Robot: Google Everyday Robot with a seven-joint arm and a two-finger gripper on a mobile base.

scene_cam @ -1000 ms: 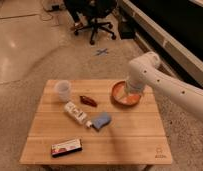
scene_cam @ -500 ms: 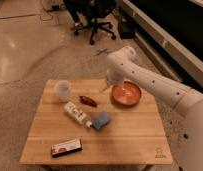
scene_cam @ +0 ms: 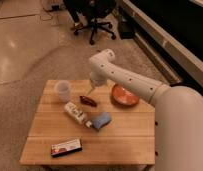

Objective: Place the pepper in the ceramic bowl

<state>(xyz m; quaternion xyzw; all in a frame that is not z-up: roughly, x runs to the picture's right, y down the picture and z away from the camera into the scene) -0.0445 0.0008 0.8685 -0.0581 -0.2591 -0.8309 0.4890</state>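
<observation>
The pepper (scene_cam: pixel 88 101) is small, dark red-brown and glossy. It lies on the wooden table (scene_cam: pixel 120 135) near the middle, between the cup and the bowl. The ceramic bowl (scene_cam: pixel 125 95) is orange-red and shallow and sits at the table's back right, partly behind my arm. My gripper (scene_cam: pixel 92 88) hangs from the white arm just above and slightly right of the pepper, pointing down at it.
A translucent white cup (scene_cam: pixel 62 90) stands at the back left. A white bottle (scene_cam: pixel 76 113) lies beside a blue sponge-like object (scene_cam: pixel 101 120) in the middle. A flat red-and-white packet (scene_cam: pixel 66 147) lies near the front edge. An office chair (scene_cam: pixel 95 15) stands behind.
My arm has swung left from over the bowl, across the table's back edge, and now has the gripper above the pepper. The objects on the table have not moved.
</observation>
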